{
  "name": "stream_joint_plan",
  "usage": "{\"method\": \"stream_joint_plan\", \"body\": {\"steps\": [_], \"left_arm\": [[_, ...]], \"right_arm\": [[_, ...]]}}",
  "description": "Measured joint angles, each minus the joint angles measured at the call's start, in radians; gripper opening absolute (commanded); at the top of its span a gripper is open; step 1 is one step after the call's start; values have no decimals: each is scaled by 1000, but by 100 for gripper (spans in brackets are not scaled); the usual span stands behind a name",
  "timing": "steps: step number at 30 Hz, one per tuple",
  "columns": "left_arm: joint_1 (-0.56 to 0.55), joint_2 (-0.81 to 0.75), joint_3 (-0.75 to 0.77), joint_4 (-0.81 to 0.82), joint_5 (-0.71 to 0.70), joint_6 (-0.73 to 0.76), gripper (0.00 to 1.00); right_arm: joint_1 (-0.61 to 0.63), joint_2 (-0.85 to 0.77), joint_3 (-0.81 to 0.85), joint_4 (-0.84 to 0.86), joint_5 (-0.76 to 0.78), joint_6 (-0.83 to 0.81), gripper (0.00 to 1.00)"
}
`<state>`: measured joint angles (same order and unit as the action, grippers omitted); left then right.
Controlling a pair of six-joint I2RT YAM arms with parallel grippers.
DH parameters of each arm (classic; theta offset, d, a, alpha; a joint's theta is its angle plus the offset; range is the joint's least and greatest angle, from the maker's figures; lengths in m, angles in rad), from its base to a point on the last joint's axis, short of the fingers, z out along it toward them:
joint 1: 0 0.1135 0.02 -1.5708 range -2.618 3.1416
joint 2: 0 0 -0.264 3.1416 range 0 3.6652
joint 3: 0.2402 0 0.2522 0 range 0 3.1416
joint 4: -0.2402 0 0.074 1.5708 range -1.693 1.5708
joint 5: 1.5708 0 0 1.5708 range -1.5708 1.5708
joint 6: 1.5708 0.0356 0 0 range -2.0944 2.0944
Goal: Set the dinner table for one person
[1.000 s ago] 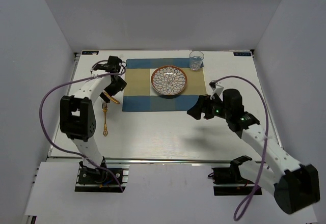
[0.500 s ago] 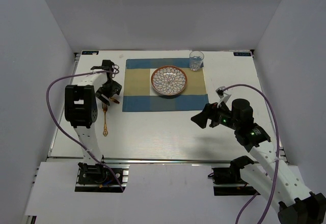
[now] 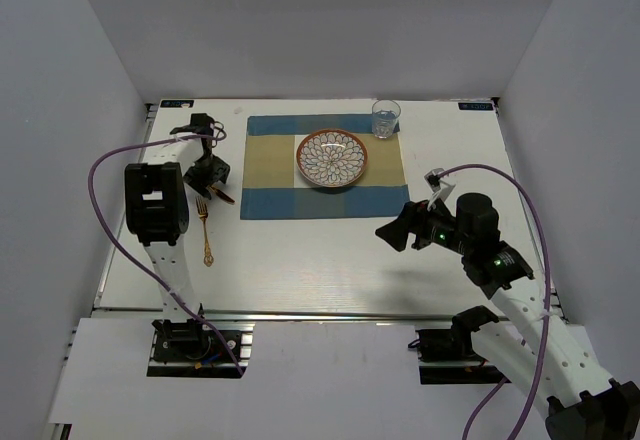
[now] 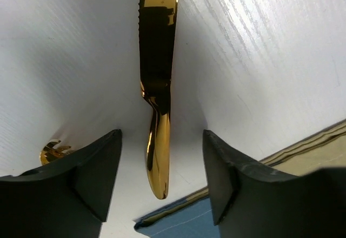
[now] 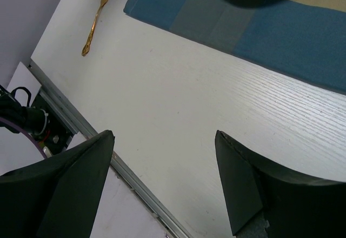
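So the dinner table (image 3: 320, 260) is the big white wood-grain top filling most of the overhead shot, with a blue-and-beige striped placemat (image 3: 270, 175) in the upper middle. A patterned plate (image 3: 331, 157) sits on the mat, and a glass of water (image 3: 386, 118) stands at the mat's upper right corner. The left arm comes up from its base at the lower left and folds at a chunky elbow. It reaches toward the upper left of the frame, then bends its wrist so the tool points down at the table just off the mat's left edge. In the wrist view the left gripper (image 4: 160, 135) has its fingers spread on either side of a gold knife (image 4: 155, 59). The knife lies flat on the table, and white table shows on both sides of the handle, so nothing is pinched. A gold fork (image 3: 205, 230) lies just beside the knife, further toward the left edge, with its handle running down the frame. The right arm rises from the lower right and its forearm angles up and left. It ends over bare table just below the mat's lower right corner. The right gripper (image 5: 163, 138) is spread wide with only tabletop between the fingers, and it looks to be above the surface, not on it. Each arm has a purple cable looping off it.
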<state>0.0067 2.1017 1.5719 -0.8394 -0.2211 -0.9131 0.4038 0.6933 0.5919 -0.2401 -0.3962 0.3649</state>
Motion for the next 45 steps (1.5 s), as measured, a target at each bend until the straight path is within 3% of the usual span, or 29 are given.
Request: {"method": "stream_joint_plan", "body": {"steps": [2,10,19,21,22,38,45], "left_arm": [[0,3,3,-5,-1,8,61],[0,19,25,-33,-3,19,57],[1,20,18,-28,11,22,21],[1,17,13,-21,16,26,3],[2,17,11,-19,18,29,0],[-11,47,93,-69,27,124,0],[-23,-65,106,-61,47,199,0]], "right_arm": [[0,0,1,0,0,2,80],[2,0,1,0,0,14,79],[2,-23,1,-1,0,23,78],[2,-33,3,-4,0,24,78],[2,-38,6,-8,1,24,78],[2,-92,35,-51,10,25,77],[2,-93,35,-51,16,29,77]]}}
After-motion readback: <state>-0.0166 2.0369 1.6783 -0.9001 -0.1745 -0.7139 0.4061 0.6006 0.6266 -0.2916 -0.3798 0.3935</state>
